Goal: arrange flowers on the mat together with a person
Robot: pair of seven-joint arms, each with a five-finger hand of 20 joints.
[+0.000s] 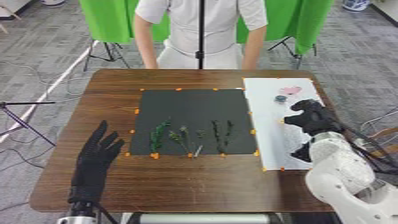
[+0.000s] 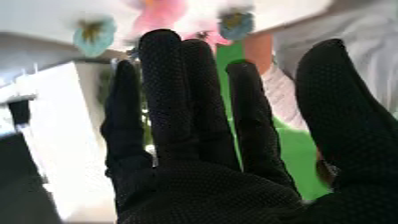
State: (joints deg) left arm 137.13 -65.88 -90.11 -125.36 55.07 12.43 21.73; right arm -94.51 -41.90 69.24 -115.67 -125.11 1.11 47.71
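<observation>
Judging by the green stems [image 1: 158, 136] on the black mat [image 1: 191, 107], left of the right hand [image 1: 311, 119], the arrangement looks partly done; the pink flower [image 1: 290, 90] and blue flower [image 1: 281, 99] on the white mat [image 1: 266, 112], just ahead of that hand, likely remain to be placed. Its fingers extend, spread and apparently empty; contact I cannot tell. The left hand [image 1: 95, 155] is open too, holding nothing visible.
</observation>
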